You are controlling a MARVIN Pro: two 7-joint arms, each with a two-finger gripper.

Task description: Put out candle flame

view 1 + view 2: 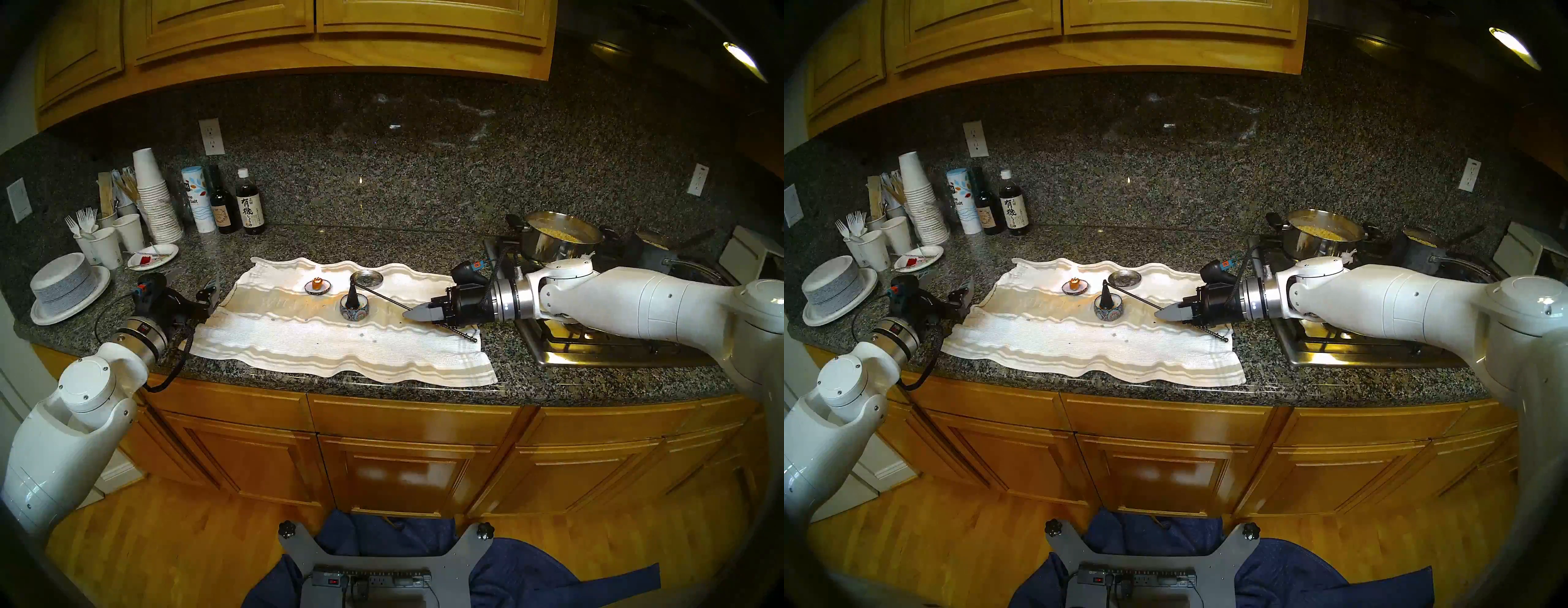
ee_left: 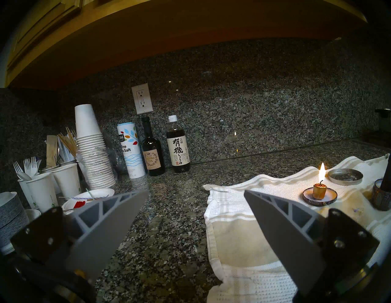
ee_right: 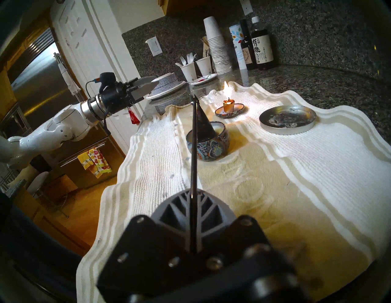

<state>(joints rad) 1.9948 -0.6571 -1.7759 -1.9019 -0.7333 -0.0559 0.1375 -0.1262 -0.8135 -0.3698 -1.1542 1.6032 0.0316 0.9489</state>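
- right gripper is clamped tight on the thin black rod of the candle snuffer, rod running straight out between the closed fingers in the right wrist view.
- the snuffer's black cone sits down inside the patterned candle tin, mid-towel, looking like it covers that wick; no flame shows there.
- just beyond the tin, the small gold votive candle on its little dish is clearly burning, flame tall and bright in the left wrist view.
- my read: the step in hand is carrying the cone from the tin to that votive. lift straight up first so the cone clears the tin's rim, then carry it over and lower it squarely over the flame.
- keep the rod level; any roll in the wrist will tip the cone and could knock the light votive off its dish onto the towel.
- off to the side, the silver tin lid lies flat on the towel, apart from both candles.
- right arm reaches in low and nearly horizontal from the stove side.
- left gripper is spread wide and empty, hovering at the towel's left edge, forearm angled up from below the counter.
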